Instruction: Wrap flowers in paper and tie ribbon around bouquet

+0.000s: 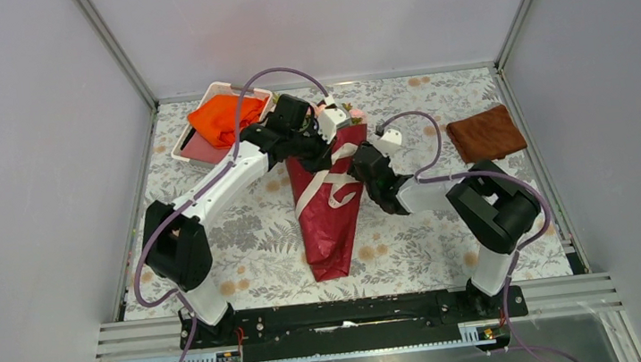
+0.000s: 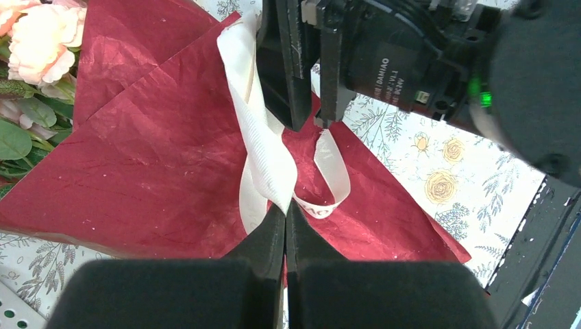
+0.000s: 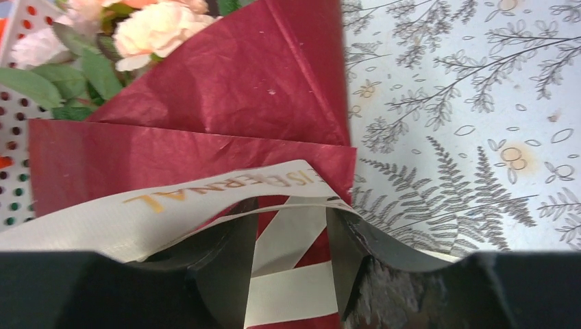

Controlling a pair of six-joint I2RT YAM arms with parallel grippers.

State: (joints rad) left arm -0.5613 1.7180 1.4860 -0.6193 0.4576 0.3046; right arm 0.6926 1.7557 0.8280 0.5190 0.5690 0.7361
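Left gripper (image 2: 286, 218): jaws pressed together, a fold of the ribbon (image 2: 264, 147) pinched at the tips. From the pinch the band runs up and away across the paper (image 2: 151, 157); a second loop hangs loose just beside it.

Right gripper (image 3: 289, 219): jaws apart. The lettered length of ribbon lies draped across both fingertips and another strip passes in the gap between them. I see no clamp on either strip.

The two grippers sit close, facing each other over the wrap. In the overhead view the left one is at the cone's left flank near the flower end and the right one at its right flank.

Bouquet (image 1: 330, 207) lies flat on the table (image 1: 243, 243). Long axis runs far to near: flowers (image 2: 31, 41) at the far end, narrow point toward the arm bases. The ribbon crosses that axis around the upper half of the cone. The crossing lies between the hands, about equally near each.

My read: tying is underway and the bow is not yet drawn snug. Pulling should go outward, square to the cone's axis, or the band will slide toward the point.

White tray (image 1: 189, 136) at far left holds the orange cloth (image 1: 219, 120). Brown cloth (image 1: 485, 133) lies on the table to the right, well apart.
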